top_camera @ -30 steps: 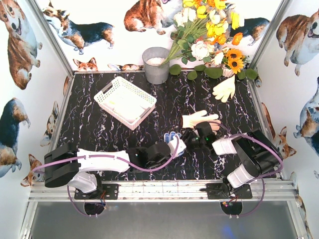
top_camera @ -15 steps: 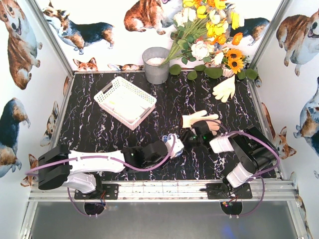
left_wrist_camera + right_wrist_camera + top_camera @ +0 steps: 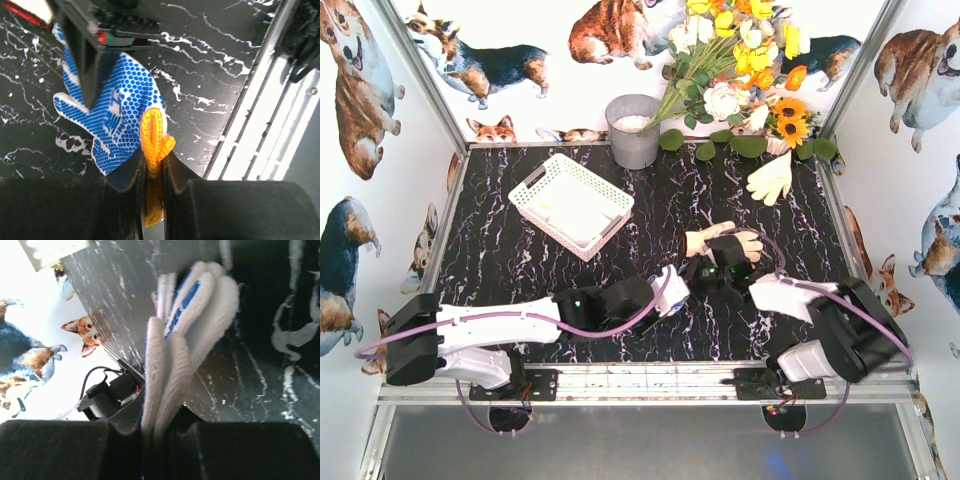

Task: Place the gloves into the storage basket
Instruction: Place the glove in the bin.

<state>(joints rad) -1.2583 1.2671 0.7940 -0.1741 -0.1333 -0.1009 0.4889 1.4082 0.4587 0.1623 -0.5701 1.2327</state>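
storage basket (image 3: 534,172) sits back-left on the surface (image 3: 500,270). left hand (image 3: 154,167) pinches the orange cuff (image 3: 155,132) of the blue-and-white glove (image 3: 120,107), front centre, well apart from the basket. right hand (image 3: 160,421) is clamped on the same glove's finger end, so both hands hold it. beige glove (image 3: 703,240) lies just behind the right hand; cream glove (image 3: 770,178) is far right by the flowers (image 3: 740,60)

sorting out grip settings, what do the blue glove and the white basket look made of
blue glove: knitted fabric, white yarn with raised blue, likely rubbery, dots and an orange knit cuff.
white basket: likely rigid moulded plastic, matte, with lattice-perforated walls.
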